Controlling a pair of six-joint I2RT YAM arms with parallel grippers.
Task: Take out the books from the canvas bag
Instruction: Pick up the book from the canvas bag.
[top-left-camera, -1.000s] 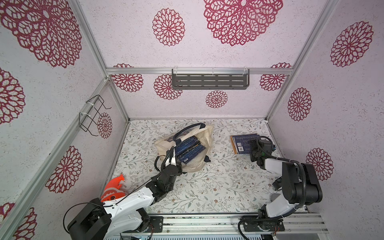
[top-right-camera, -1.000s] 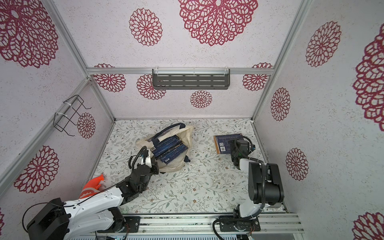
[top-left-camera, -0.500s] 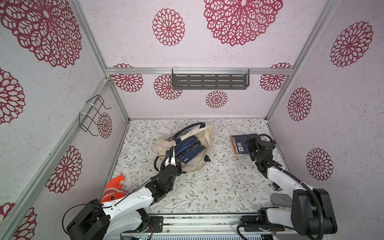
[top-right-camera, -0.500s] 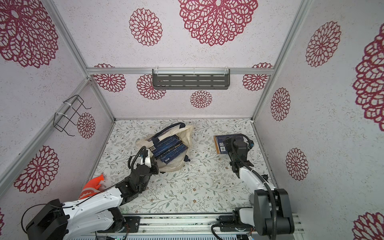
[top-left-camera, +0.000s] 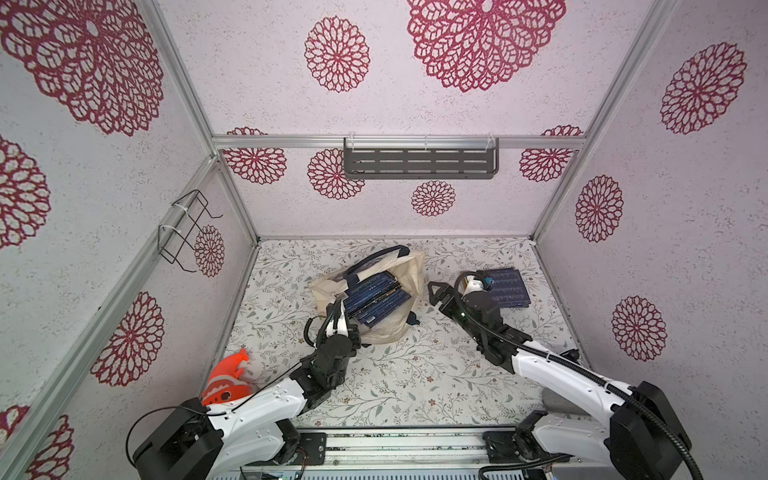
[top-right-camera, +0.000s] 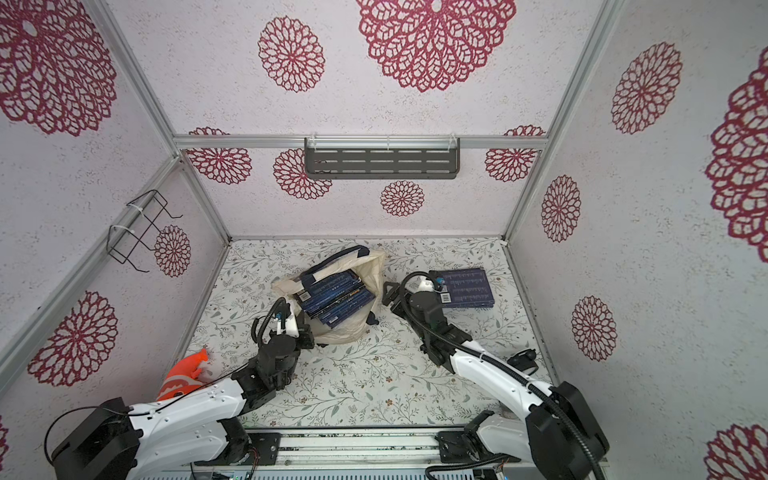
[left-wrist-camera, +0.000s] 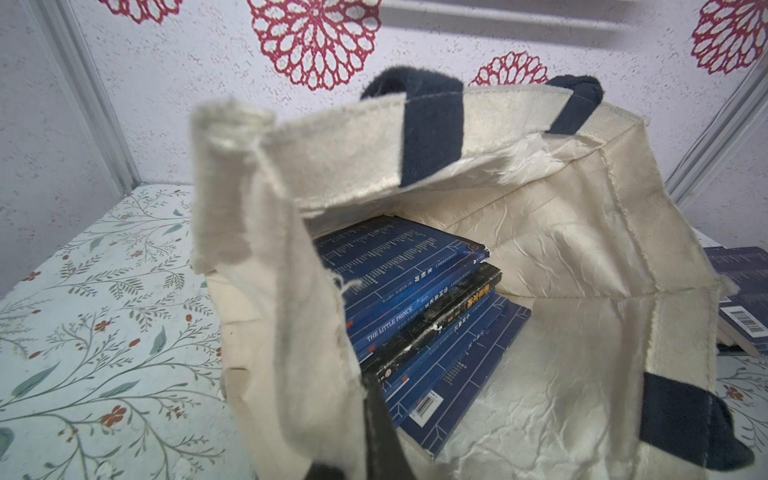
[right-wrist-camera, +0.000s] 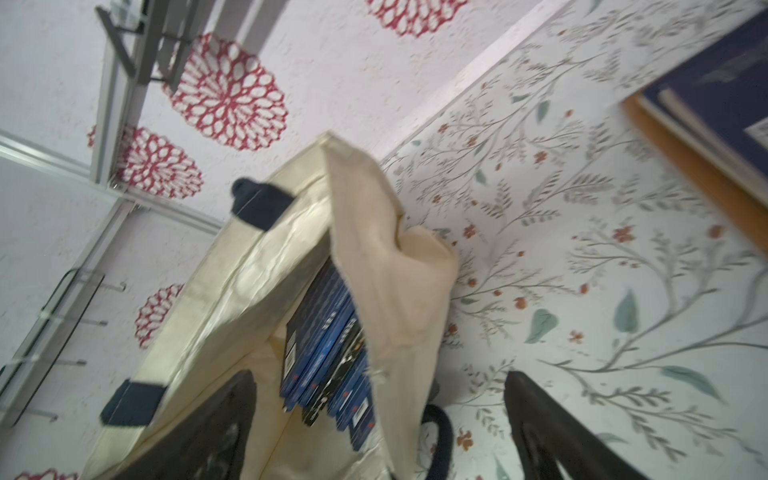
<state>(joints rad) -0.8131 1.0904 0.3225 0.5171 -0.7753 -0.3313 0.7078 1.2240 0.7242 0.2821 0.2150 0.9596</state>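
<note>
The left gripper (top-left-camera: 338, 309) is pinched shut on the near rim of the canvas bag (top-left-camera: 409, 274), propping the mouth open. The right gripper (top-left-camera: 440, 299) has its jaws wide apart and empty, and it points at that opening from just beside it. Inside, the books (top-left-camera: 374, 297) lie fanned in a slanted pile on the bag's lower wall, with their corners toward the mouth. The left wrist view shows them (left-wrist-camera: 415, 311) plainly under the lifted flap. On the right side of the table (top-left-camera: 415, 374) sits the stack (top-left-camera: 509, 286) already taken out, well apart from the bag. To do this pick well, the right gripper should probably slide in low under the raised flap and take only the top book by an exposed edge. Drawing it out along the line of the opening should keep the cloth from snagging. The left gripper's hold wants to stay high and firm, or the rim may sag over the books. The thin covers look slippery, so two could come out together. A second ago the right gripper hung over the stack with its arm folded back, and now it has swung across to face the bag. The left gripper, the bag and the books within look unchanged.
</note>
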